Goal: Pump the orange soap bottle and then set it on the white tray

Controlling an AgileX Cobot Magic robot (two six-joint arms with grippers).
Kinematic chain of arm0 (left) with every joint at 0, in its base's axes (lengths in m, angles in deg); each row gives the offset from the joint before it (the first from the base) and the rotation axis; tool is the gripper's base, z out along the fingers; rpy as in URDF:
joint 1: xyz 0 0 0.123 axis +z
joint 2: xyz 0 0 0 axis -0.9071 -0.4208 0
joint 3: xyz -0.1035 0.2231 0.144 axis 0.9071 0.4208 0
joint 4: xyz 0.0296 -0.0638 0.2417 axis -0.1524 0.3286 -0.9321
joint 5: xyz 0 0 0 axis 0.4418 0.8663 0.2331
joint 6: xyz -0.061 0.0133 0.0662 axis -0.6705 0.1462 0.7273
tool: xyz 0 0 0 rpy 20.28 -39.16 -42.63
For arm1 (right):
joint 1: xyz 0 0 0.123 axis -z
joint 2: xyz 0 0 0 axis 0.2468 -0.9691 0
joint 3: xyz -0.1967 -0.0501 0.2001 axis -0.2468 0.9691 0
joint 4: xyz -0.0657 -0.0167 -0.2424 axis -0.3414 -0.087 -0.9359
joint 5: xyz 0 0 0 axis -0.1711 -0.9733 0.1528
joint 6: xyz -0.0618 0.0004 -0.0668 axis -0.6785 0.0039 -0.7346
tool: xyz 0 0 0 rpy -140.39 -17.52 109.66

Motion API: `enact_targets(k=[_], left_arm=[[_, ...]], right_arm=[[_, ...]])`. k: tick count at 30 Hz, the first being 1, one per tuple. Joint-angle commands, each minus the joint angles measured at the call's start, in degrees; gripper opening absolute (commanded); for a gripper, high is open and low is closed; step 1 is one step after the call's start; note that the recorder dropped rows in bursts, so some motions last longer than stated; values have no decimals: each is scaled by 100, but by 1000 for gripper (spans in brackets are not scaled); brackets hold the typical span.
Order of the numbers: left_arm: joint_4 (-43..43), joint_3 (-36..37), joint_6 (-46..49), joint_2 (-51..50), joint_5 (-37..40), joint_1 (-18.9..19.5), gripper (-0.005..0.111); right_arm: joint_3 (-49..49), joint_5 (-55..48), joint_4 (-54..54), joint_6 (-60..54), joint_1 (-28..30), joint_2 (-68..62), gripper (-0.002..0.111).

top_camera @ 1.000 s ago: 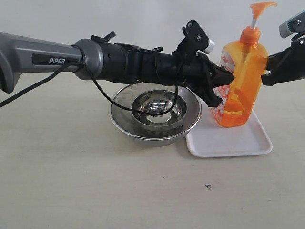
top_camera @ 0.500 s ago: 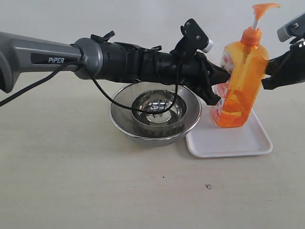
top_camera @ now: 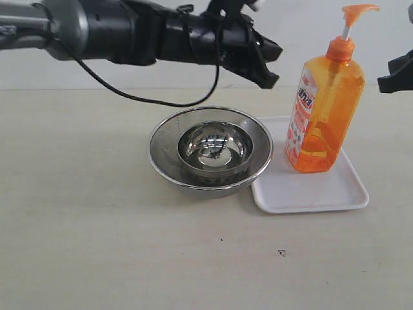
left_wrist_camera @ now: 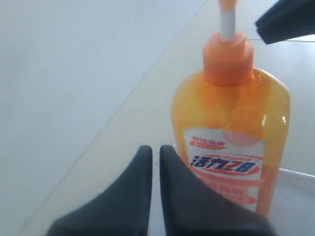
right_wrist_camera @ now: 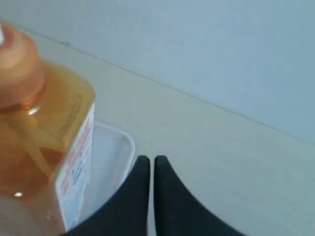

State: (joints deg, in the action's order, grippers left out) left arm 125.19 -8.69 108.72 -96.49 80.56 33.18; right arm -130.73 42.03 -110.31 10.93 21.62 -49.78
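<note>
Beige table (top_camera: pixel 97 245) — translucent orange soap bottle (top_camera: pixel 322 110) stands on white tray (top_camera: pixel 310 194) — left hand (left_wrist_camera: pixel 153 150), right hand (right_wrist_camera: pixel 150 160) closed.

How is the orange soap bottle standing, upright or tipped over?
Upright. The orange soap bottle stands with its base flat on the white tray, and its pump stem points straight up.

The near and left stretches of the pale surface (top_camera: pixel 97 245) lie open, as does the air above the tall translucent orange soap bottle (top_camera: pixel 321 116). At centre, nested round steel bowls (top_camera: pixel 210 152) sit just beside the left rim of the flat white plastic tray (top_camera: pixel 310 194), blocking low passage there. The left end effector (left_wrist_camera: pixel 155 152), fingers together, hangs high left of the bottle, the right end effector (right_wrist_camera: pixel 150 160) to its right, both apart from it.
</note>
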Motion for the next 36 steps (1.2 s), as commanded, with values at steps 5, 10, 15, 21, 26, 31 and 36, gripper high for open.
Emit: enact_targets(k=[5,10,15,21,26,31,36], left_arm=[[-3270,981,-2935,1737,538,204,5],[-4965,1589,-4768,2654,823,213,5],[-6009,2273,-6024,3277,1020,213,5],[-6491,3067,-6897,3629,920,213,5],[-6479,3431,-6918,3629,915,213,5],[-6467,3442,-6918,3629,903,213,5],[-6467,3442,-6918,3629,887,213,5]], right_arm=[[1359,521,-42,733,16,1861,0],[2132,1066,-44,972,16,3034,0],[2834,1513,-172,1121,16,4081,0],[3277,2110,-193,1297,16,4860,0],[3299,2494,-120,1385,16,5002,0],[3299,2616,-120,1385,16,5002,0],[3299,2615,-120,1412,16,5002,0]])
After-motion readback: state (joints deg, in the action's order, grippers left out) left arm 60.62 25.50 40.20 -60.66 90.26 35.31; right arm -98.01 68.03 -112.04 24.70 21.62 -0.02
